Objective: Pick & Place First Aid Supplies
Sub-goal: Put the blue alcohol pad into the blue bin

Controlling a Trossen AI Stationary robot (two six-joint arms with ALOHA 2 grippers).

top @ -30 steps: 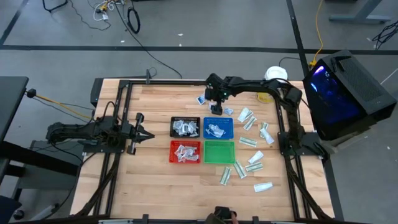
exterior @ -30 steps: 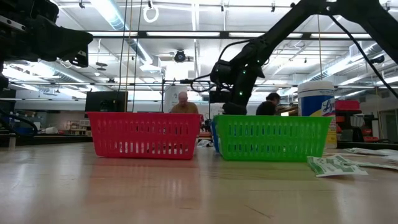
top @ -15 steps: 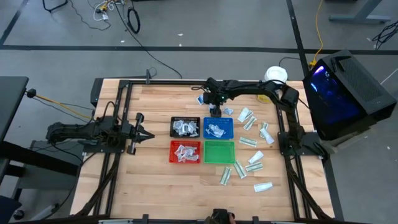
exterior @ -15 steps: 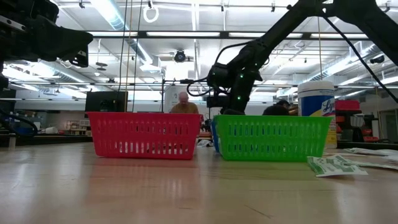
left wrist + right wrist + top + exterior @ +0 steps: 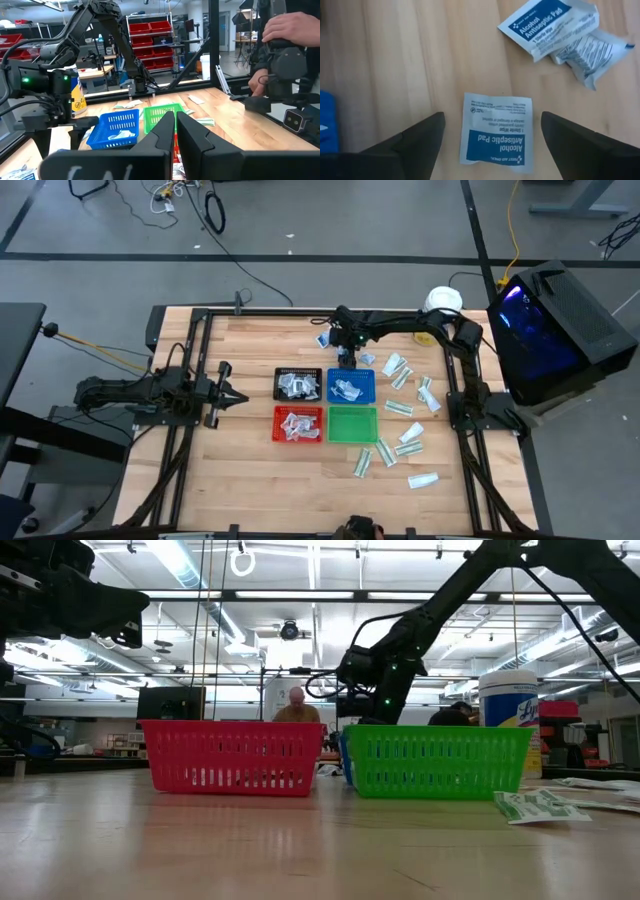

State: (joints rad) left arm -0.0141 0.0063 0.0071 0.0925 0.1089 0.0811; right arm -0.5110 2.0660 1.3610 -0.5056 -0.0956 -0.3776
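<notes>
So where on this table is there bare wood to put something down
Bare wood lies between the shut left gripper and the black mesh tray, and along the near edge in front of the red mesh tray. The right side is crowded with white-and-green packets, and alcohol pad packets lie under the open right gripper.

The wooden table carries four mesh trays beside the right gripper, loose packets, and a jar.
</notes>
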